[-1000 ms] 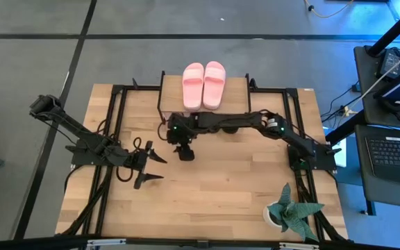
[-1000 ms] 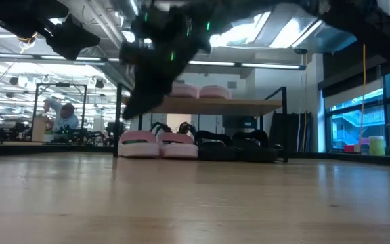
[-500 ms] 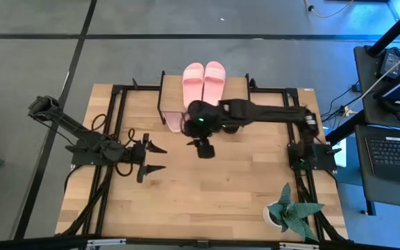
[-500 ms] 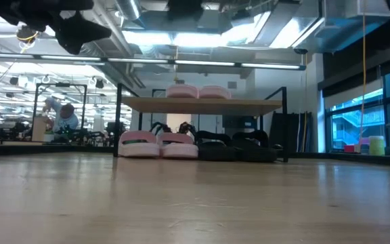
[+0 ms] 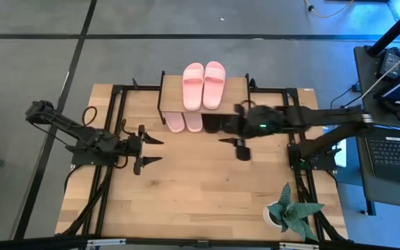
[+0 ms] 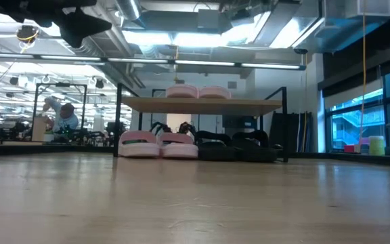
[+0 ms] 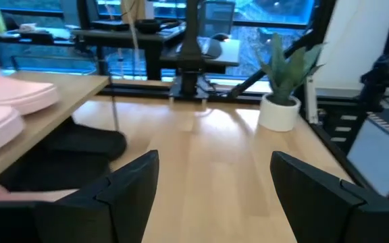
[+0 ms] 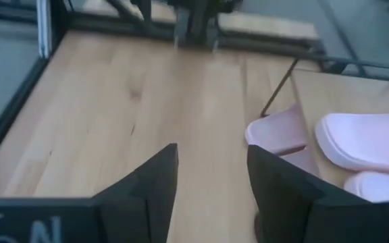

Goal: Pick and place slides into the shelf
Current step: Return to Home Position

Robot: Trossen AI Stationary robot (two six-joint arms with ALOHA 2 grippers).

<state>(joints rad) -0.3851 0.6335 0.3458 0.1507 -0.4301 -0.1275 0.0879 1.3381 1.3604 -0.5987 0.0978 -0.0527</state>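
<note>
Slides (image 5: 203,85) fill the shelf (image 5: 238,87), so left claw (image 5: 155,151) and right claw (image 5: 224,139) hover open (empty, seemingly finished) above the table (image 5: 207,201).

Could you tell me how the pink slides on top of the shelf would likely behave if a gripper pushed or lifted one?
The pink slides look like thick moulded foam, so they are probably light and only slightly bendy. Lying flat on the shelf, they should slide when pushed rather than roll or tip. The wide strap seems an easy hold.
</note>
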